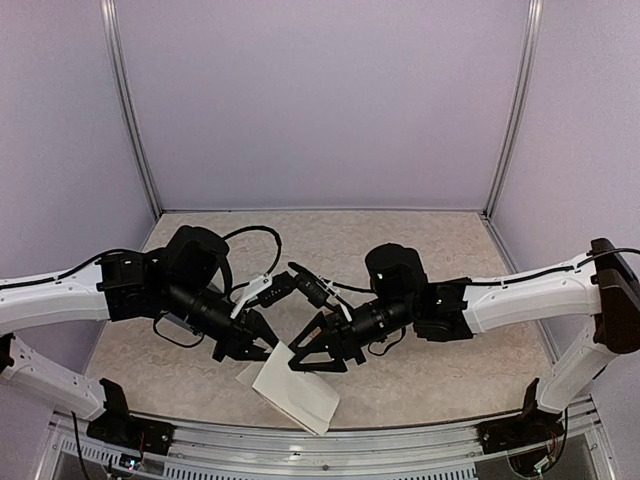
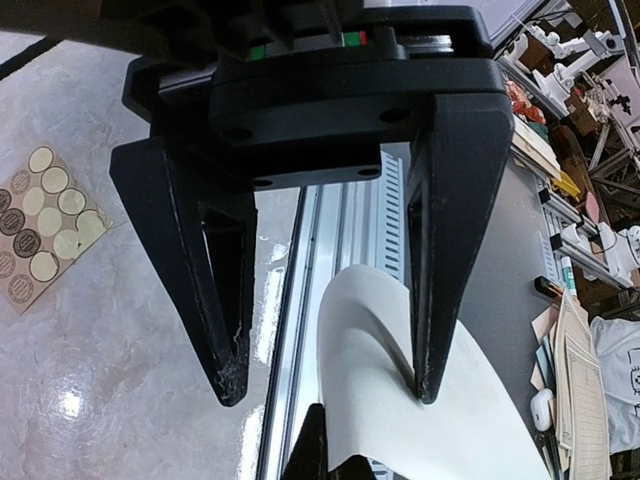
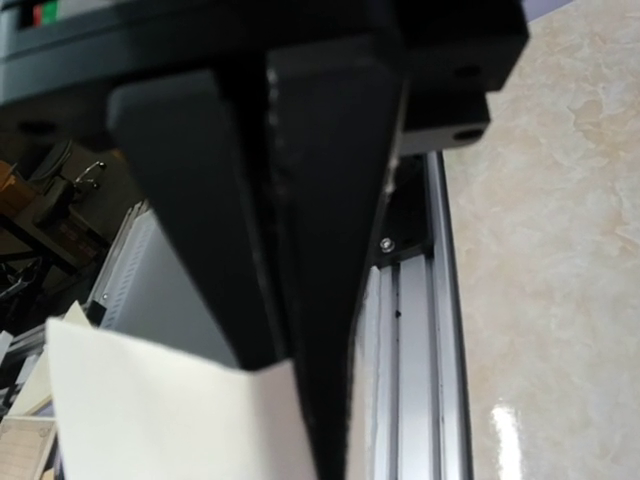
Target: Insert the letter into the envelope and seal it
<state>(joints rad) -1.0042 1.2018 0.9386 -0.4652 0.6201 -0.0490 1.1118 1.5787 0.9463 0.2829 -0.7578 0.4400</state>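
The letter (image 1: pixel 300 395) is at the middle of the bench's near edge, its plain white side up, the whole of it held up off the marbled bench top (image 1: pixel 420 250) and one end reaching out over the metal rail (image 1: pixel 420 440) that runs along that edge. Both arms lean in over it from the left and right sides of the bench. The left gripper has the sheet's raised upper edge: its two black fingers (image 3: pixel 300 200) are pressed flat together with the pale paper (image 3: pixel 150 410) caught between them and spreading out to one side. The right gripper sits just beside it, close to the same edge of the sheet, and its fingers (image 2: pixel 215 300) are spread wide with nothing between them. In the left wrist view the sheet (image 2: pixel 370 400) bows upward into a curve, and the tip of one finger rests against that curve, while the other finger hangs apart from it over the bench top. Further off on the bench top, that same view shows a small tan sticker sheet (image 2: pixel 40 225) lying flat, covered in round gold and brown dots — well apart from the letter.
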